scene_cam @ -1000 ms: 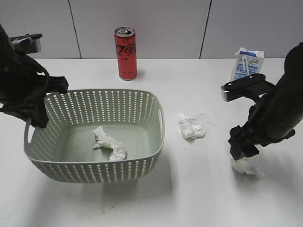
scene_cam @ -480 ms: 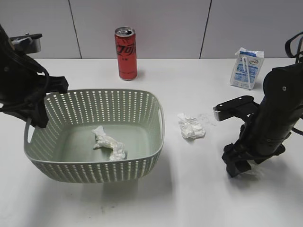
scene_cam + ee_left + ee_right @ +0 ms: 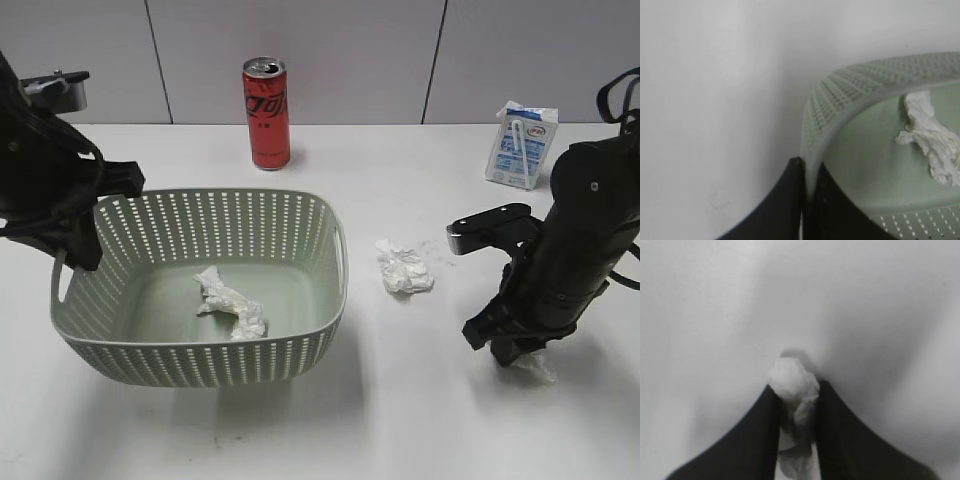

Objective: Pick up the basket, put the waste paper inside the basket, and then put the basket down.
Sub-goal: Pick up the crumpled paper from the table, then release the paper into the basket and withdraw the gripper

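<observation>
In the exterior view, a plain white tabletop [image 3: 400, 400] runs back to a wall of pale grey panels [image 3: 300, 50] split by dark vertical seams. The basket [image 3: 215, 290] sits at the left with its left end raised by the left gripper [image 3: 75, 250], whose fingers are clamped on the rim by the cut-out handle. One wad of waste paper [image 3: 232, 305] lies on the basket floor. A second wad [image 3: 404, 268] rests on the bare tabletop just right of the basket, apart from it. Further right the right gripper [image 3: 512, 345] points down at the tabletop, and a bit of a third wad [image 3: 540, 368] shows white beside its tip. A red can [image 3: 266, 98] stands upright at the back near the wall, and a blue-white carton [image 3: 521, 145] stands at the back right.

In the left wrist view, the dark fingers [image 3: 790, 200] pinch the basket wall [image 3: 815, 130] from both sides, with white tabletop on the left and the wad inside the basket [image 3: 932, 140] on the right.

In the right wrist view, the two fingers [image 3: 760, 440] are closed on the third wad [image 3: 792, 382], which bulges out past their tips against the smooth white tabletop [image 3: 715, 315], a soft shadow around it.
</observation>
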Action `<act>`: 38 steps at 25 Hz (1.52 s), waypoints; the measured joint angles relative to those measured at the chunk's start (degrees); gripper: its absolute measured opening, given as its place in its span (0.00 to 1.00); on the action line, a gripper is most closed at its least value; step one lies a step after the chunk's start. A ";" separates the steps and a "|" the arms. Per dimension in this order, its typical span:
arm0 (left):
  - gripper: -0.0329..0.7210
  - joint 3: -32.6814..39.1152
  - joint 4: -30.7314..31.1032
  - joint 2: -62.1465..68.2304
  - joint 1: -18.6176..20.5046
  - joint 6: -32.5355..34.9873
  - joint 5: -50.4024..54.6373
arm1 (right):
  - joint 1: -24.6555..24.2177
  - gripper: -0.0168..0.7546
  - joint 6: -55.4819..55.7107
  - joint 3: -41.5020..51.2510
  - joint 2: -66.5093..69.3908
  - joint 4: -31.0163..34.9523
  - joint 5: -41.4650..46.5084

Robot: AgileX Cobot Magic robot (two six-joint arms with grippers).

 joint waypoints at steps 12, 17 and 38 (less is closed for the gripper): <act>0.05 0.00 0.00 0.00 0.00 -0.02 -0.54 | 6.87 0.12 -6.05 -8.26 -17.04 4.96 1.89; 0.05 0.00 0.00 0.00 0.00 -0.03 -1.20 | 19.01 0.12 -17.81 -16.17 -22.73 15.53 0.42; 0.05 0.00 -0.01 0.00 0.00 -0.01 -1.30 | 21.65 0.79 -5.22 -22.32 -9.84 14.48 -5.10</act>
